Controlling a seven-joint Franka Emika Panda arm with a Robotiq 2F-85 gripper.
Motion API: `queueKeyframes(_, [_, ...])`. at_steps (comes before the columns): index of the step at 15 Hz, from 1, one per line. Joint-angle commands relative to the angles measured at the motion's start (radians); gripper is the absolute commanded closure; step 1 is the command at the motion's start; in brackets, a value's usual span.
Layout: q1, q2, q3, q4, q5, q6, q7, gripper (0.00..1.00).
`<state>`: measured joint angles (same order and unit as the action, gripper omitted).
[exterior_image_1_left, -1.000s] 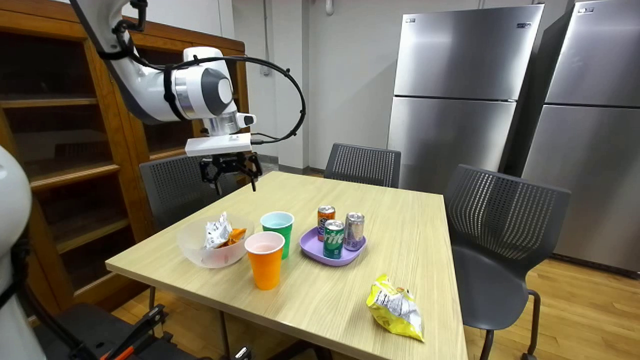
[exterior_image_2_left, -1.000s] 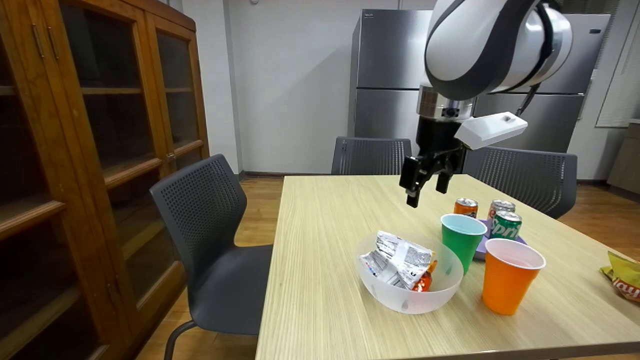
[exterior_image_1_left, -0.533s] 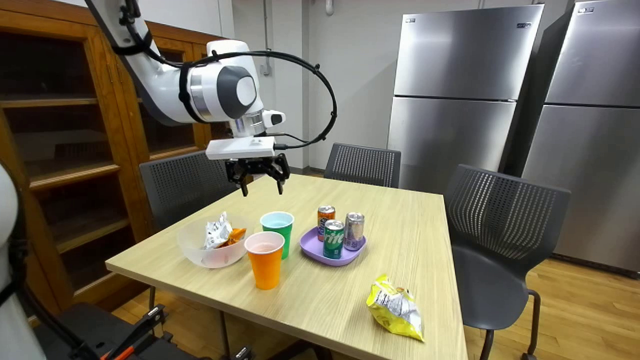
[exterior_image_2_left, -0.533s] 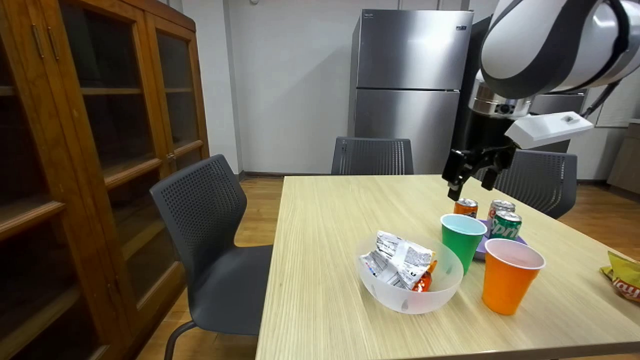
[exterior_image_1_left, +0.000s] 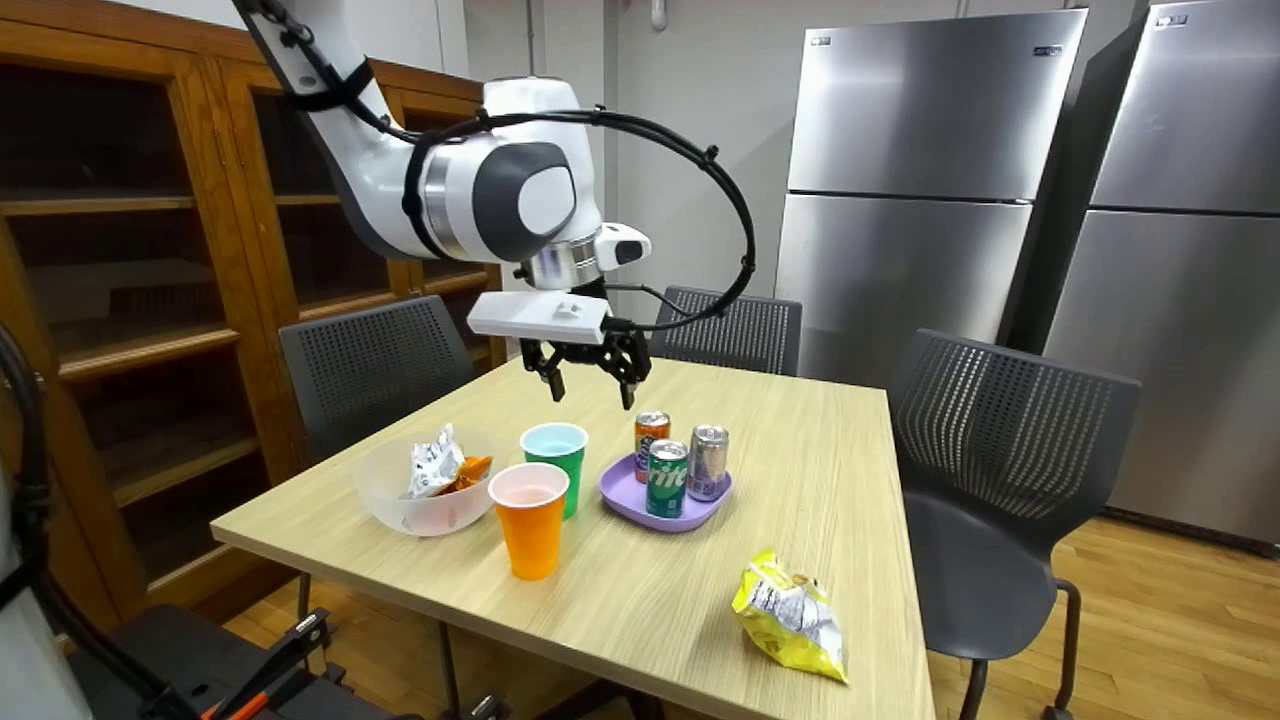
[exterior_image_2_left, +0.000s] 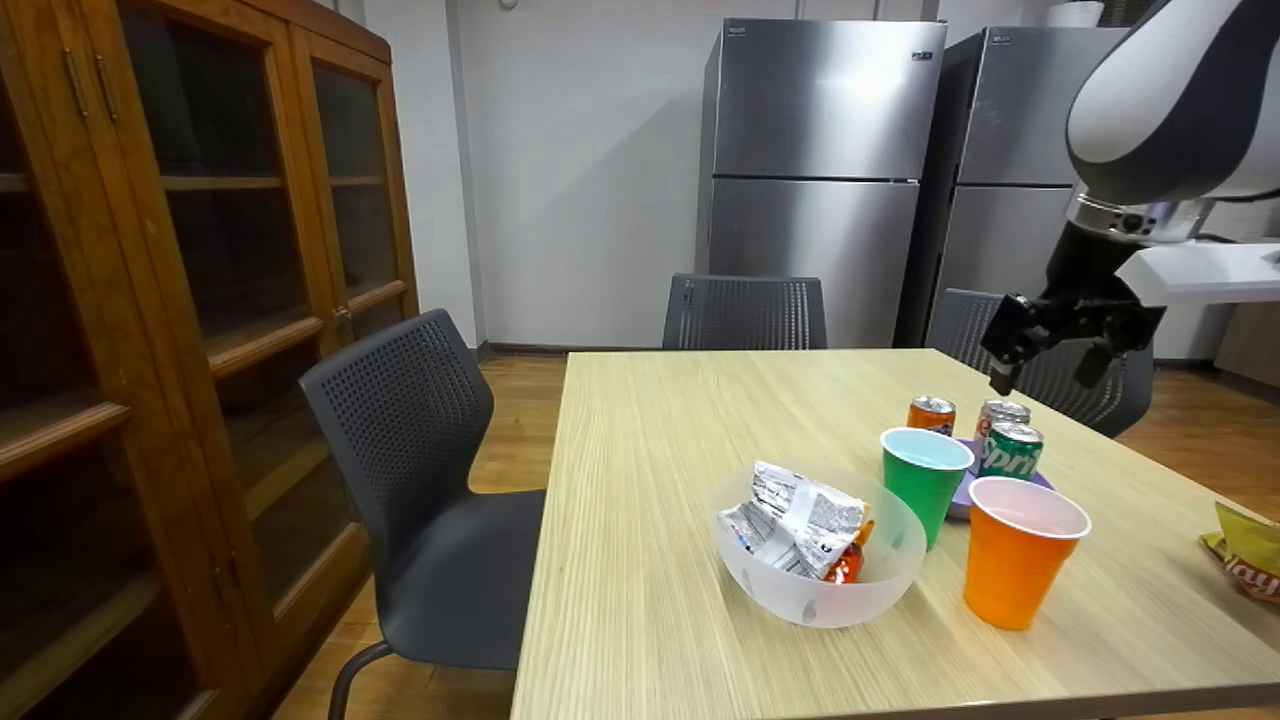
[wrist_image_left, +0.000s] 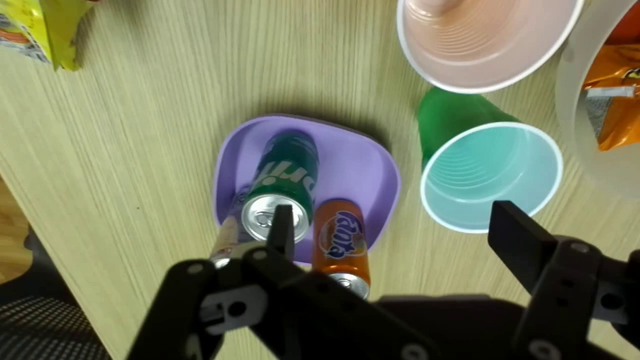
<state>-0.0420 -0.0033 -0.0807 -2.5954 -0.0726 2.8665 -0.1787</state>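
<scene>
My end effector hangs spread wide, gripping nothing, near purple tray, lipped, I reckon, to keep Sprite can, Fanta can and silver can grouped

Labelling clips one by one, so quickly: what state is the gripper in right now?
Black two-fingered gripper: open, holding nothing, above the pale rectangular wood-grain table.

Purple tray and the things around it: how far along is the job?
Looks done: three cans stand on the purple tray, and snack packaging lies in the bowl. In hand: nothing; the gripper hangs open above the table. Possibly left: the yellow chip bag, which lies outside both tray and bowl.
</scene>
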Motion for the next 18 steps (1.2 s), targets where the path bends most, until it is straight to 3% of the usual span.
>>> queueKeyframes(1, [-0.035,-0.025,-0.023,-0.033,0.073,0.045,-0.025,0.00])
queueKeyframes(10, [-0.075,0.005,-0.118,-0.038,0.242,0.091,-0.042,0.00])
queueKeyframes(18, [-0.079,0.025,-0.171,-0.038,0.234,0.083,-0.008,0.00])
